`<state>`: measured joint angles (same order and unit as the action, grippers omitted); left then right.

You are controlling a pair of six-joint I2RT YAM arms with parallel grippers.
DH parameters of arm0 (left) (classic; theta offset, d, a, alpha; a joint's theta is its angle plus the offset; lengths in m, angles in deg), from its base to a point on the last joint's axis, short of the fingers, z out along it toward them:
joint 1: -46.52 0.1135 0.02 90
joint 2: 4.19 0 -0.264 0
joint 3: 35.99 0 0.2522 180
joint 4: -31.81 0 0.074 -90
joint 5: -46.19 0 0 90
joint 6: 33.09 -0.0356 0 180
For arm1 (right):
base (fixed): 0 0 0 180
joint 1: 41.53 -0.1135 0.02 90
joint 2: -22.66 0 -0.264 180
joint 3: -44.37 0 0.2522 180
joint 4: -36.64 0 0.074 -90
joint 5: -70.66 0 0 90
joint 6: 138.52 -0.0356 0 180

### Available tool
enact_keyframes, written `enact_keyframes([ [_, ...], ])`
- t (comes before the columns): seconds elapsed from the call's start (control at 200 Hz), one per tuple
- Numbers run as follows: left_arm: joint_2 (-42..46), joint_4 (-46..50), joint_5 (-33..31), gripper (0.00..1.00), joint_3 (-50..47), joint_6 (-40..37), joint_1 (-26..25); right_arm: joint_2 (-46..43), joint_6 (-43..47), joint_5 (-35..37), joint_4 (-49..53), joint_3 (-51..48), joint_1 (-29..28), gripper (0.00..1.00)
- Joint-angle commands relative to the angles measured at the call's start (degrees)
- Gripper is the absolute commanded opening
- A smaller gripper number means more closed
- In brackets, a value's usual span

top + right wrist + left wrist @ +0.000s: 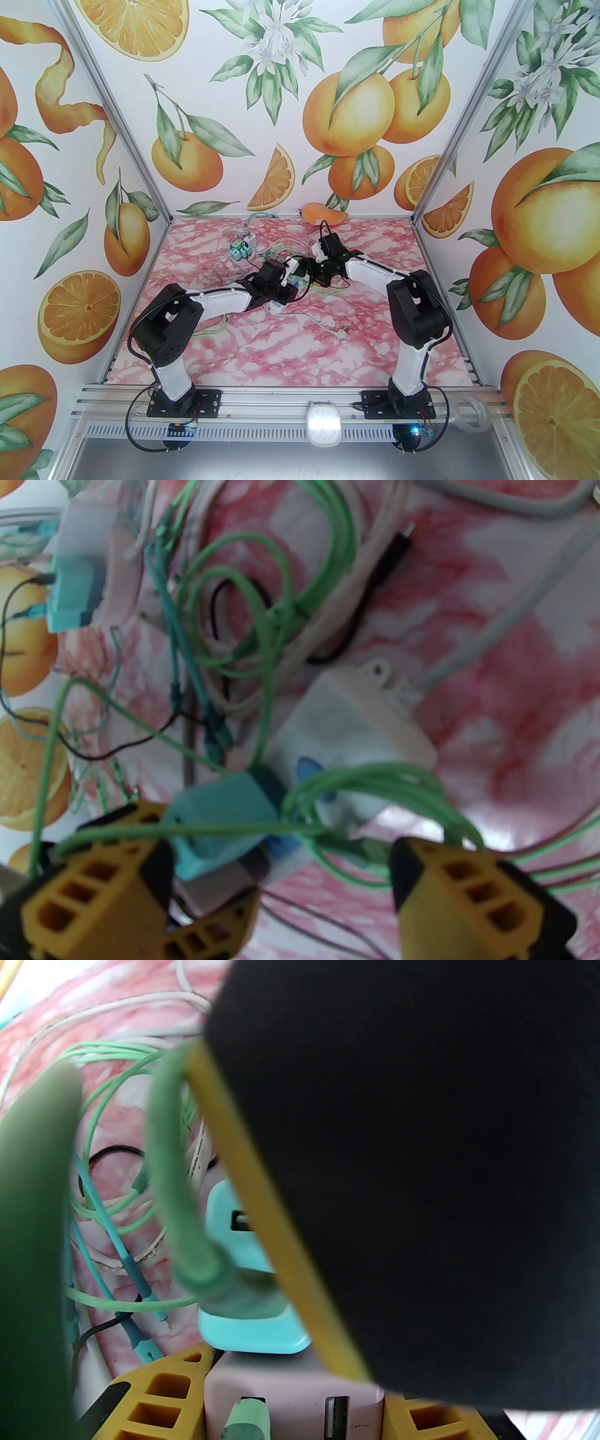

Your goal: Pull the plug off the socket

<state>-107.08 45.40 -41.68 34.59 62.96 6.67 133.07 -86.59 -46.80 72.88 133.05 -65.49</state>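
A teal plug [220, 822] sits in the white socket strip [351, 733], with a pink USB charger [290, 1400] right beside it. My left gripper [290, 1396] is shut on the pink charger, a yellow finger [159, 1386] pressed to each side. My right gripper [281, 850] is open, its left finger [93, 902] against the teal plug and its right finger [468, 892] well apart from it. From above, both grippers [286, 293] [300, 274] meet over the strip at the table's middle. The right finger's black back blocks much of the left wrist view.
Green, teal, white and black cables [262, 634] lie tangled around the strip. A second strip with teal plugs [241, 248] lies further back. An orange object [323, 213] rests at the back wall. The strip's white cable end [341, 333] lies on the near table.
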Motion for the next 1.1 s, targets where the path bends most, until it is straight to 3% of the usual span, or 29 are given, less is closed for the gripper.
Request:
enact_keyframes([
  [0.0,0.74,-0.8,1.93,0.35,-0.13,1.02,-0.88,2.13,0.02,-0.1,0.44,1.71,0.23,0.81],
  [0.615,0.81,-0.87,0.43,0.35,2.33,4.32,-0.5,1.37,6.19,7.73,5.71,-5.62,0.32,0.72],
  [0.896,1.98,-2.7,4.06,0.35,2.75,9.15,0.27,2.36,6.78,8.62,5.95,-5.78,0.15,0.72],
  [1.096,1.49,1.68,-6.54,0.34,4.79,0.62,-4.44,3.32,7.32,8.77,6.78,-4.78,-0.12,0.72],
])
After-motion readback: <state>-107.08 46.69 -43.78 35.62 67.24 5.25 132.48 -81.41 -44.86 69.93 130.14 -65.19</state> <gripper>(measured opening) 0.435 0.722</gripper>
